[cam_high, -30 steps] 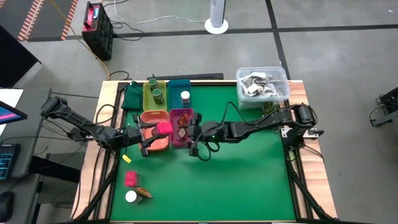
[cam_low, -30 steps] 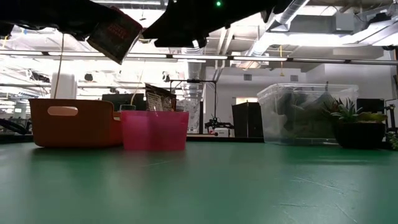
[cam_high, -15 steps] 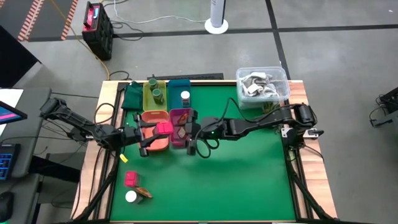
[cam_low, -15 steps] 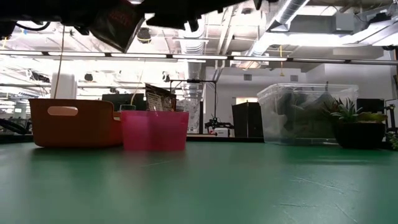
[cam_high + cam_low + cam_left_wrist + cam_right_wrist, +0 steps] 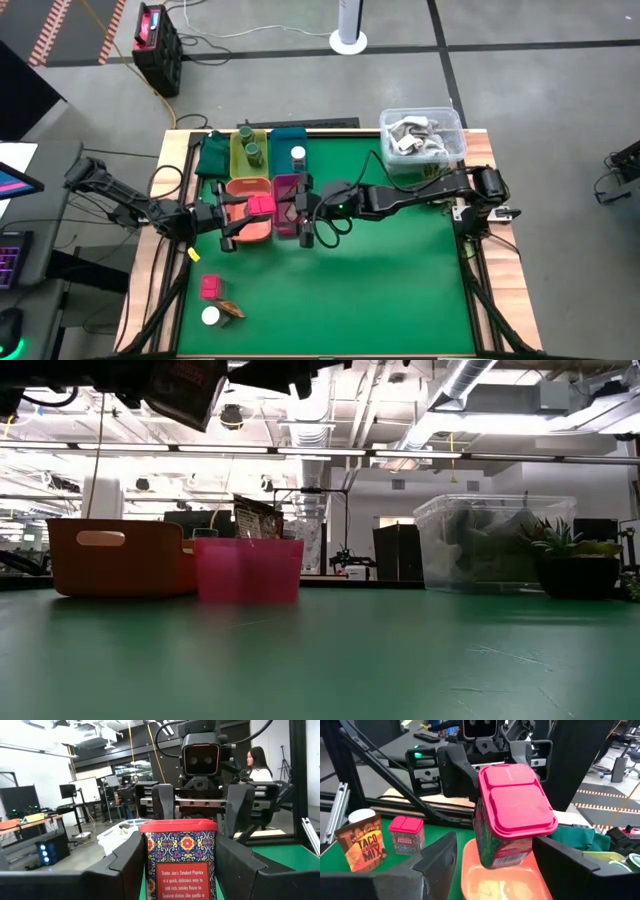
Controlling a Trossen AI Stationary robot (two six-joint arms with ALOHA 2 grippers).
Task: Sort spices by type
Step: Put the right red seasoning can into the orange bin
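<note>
My left gripper is shut on a pink-red lidded spice tin above the orange tray. The tin shows at the top of the low view. My right gripper is open over the magenta tray, facing the tin, its fingers apart from it. A reddish-brown packet stands in the magenta tray. Two dark green jars sit in the yellow-green tray, a white-capped jar in the teal tray. A second pink tin, a white-capped jar and a brown packet lie at the near left. My left gripper pinches the tin's patterned body between its two fingers, on two opposite sides below the lid. The fingers come about level from the table's left. The tin is tilted and lifted clear above the orange tray.
A clear tub of grey-white items and a small plant stand at the far right. A dark green cloth sits at the far left. A small yellow piece lies near the left arm. Bare green mat spreads over the near right.
My right gripper has risen over the magenta tray, staying open. My left gripper has raised the tin a little; it stays over the orange tray.
</note>
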